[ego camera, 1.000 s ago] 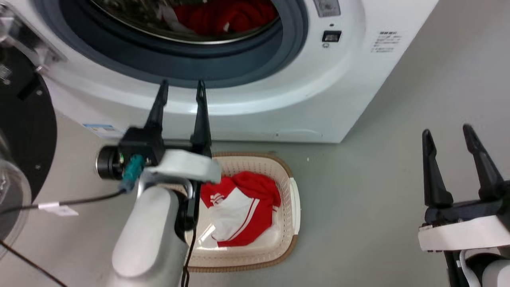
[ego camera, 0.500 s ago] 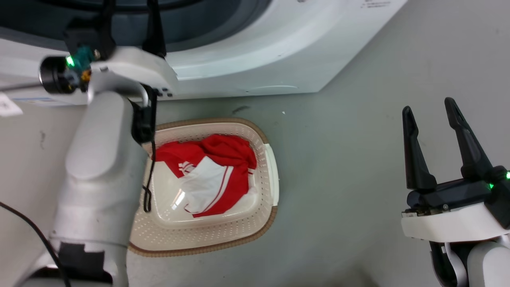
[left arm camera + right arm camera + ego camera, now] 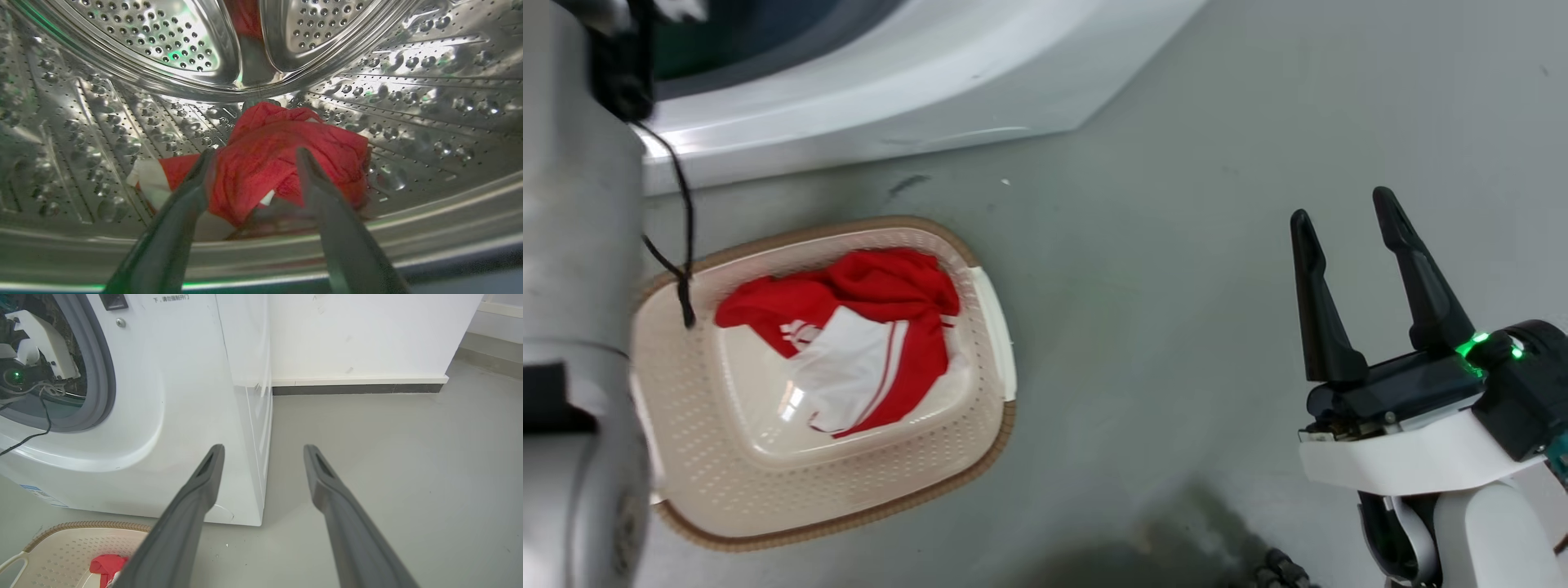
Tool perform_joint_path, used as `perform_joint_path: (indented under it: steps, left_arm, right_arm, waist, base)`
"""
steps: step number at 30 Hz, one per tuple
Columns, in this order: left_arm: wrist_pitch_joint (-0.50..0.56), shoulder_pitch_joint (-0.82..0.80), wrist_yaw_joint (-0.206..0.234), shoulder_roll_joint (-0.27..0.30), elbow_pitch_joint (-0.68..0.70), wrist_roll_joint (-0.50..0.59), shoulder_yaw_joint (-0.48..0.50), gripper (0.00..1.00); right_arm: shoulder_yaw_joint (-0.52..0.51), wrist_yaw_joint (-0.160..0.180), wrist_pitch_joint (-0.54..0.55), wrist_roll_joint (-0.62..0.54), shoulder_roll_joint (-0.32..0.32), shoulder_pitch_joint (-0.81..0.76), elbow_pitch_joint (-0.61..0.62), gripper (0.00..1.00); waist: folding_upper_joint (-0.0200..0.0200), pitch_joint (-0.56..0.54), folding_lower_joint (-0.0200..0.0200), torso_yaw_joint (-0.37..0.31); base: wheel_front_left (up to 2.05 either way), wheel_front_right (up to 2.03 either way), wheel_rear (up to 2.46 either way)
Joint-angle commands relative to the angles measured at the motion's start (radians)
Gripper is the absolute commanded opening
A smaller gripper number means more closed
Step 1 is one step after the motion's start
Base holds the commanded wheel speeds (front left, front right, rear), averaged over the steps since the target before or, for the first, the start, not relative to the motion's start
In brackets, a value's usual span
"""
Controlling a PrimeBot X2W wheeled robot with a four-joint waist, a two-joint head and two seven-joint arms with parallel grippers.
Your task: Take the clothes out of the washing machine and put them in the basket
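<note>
Left gripper [image 3: 255,152] is in the washer [image 3: 890,90], inside the drum [image 3: 102,134], jaws spread either side of the red bundle [image 3: 327,143] and gripping nothing. To do this well: push in deeper, bite the thick middle fold, then lift straight out. I can't tell if my fingers [image 3: 175,228] touch the cloth, and they hide the bundle's underside. One red-white shirt [image 3: 882,286] lies in the basket [image 3: 768,506]. Right gripper [image 3: 1342,206] hangs over the floor [image 3: 1176,327], jaws apart, empty.

Grey floor [image 3: 1176,245] bearing a washing machine [image 3: 890,82] and a laundry basket [image 3: 727,490]
The white front-loading washing machine stands on the smooth floor. The cream, brown-rimmed laundry basket sits near its front, with a dark scuff [image 3: 907,184] and a white speck [image 3: 1005,181] between them.
</note>
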State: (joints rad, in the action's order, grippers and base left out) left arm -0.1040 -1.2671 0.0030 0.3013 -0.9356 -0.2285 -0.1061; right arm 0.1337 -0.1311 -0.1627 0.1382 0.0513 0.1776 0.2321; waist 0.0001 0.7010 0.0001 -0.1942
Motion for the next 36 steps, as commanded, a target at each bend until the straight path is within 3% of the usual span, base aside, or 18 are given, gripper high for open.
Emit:
perform_joint_path:
  steps: [1,12,13,24,25,26,27,36]
  left_arm:
    - [0.018,-0.043,-0.004,0.016,-0.017,0.001,0.002,1.00]
    - [0.248,-0.241,-0.011,0.153,-0.102,0.026,-0.022,1.00]
    - [0.321,-0.274,-0.019,0.182,-0.108,0.032,-0.034,1.00]
    - [0.557,-0.271,-0.013,0.237,-0.078,0.033,-0.058,1.00]
    - [0.569,-0.261,-0.014,0.237,-0.070,0.034,-0.062,0.80]
    - [0.569,-0.253,-0.010,0.236,-0.054,0.035,-0.065,0.25]
    - [0.571,-0.241,-0.004,0.238,-0.044,0.034,-0.065,0.00]
    - [0.455,-0.160,0.098,0.263,0.135,0.052,-0.054,0.00]
  right_arm:
    - [0.005,0.001,-0.011,0.008,-0.002,0.015,-0.007,1.00]
    - [0.089,0.001,-0.043,0.056,-0.002,0.024,-0.048,1.00]
    - [0.111,0.001,-0.049,0.066,-0.002,0.010,-0.055,1.00]
    - [0.165,0.001,-0.065,0.106,-0.003,-0.010,-0.071,1.00]
    - [0.167,0.001,-0.065,0.110,-0.002,-0.008,-0.074,1.00]
    - [0.170,0.001,-0.066,0.115,-0.002,-0.006,-0.076,1.00]
    - [0.175,0.001,-0.067,0.116,-0.002,-0.003,-0.081,1.00]
    - [0.171,0.001,-0.064,0.122,-0.002,-0.005,-0.086,1.00]
  waist:
    - [-0.0001,0.033,-0.0001,-0.037]
    - [-0.0001,0.108,-0.0001,-0.144]
    - [-0.0001,0.122,-0.0001,-0.169]
    - [-0.0001,0.161,-0.0001,-0.239]
    - [-0.0001,0.162,-0.0001,-0.243]
    - [-0.0001,0.161,-0.0001,-0.245]
    - [-0.0001,0.157,-0.0001,-0.249]
    - [-0.0001,0.128,-0.0001,-0.246]
  base:
    - [0.00,0.00,0.00]
    - [0.00,0.00,0.00]
    - [0.00,0.00,0.00]
    - [0.00,0.00,0.00]
    - [0.00,0.00,0.00]
    - [0.00,0.00,0.00]
    - [0.00,0.00,0.00]
    - [0.00,0.00,0.00]
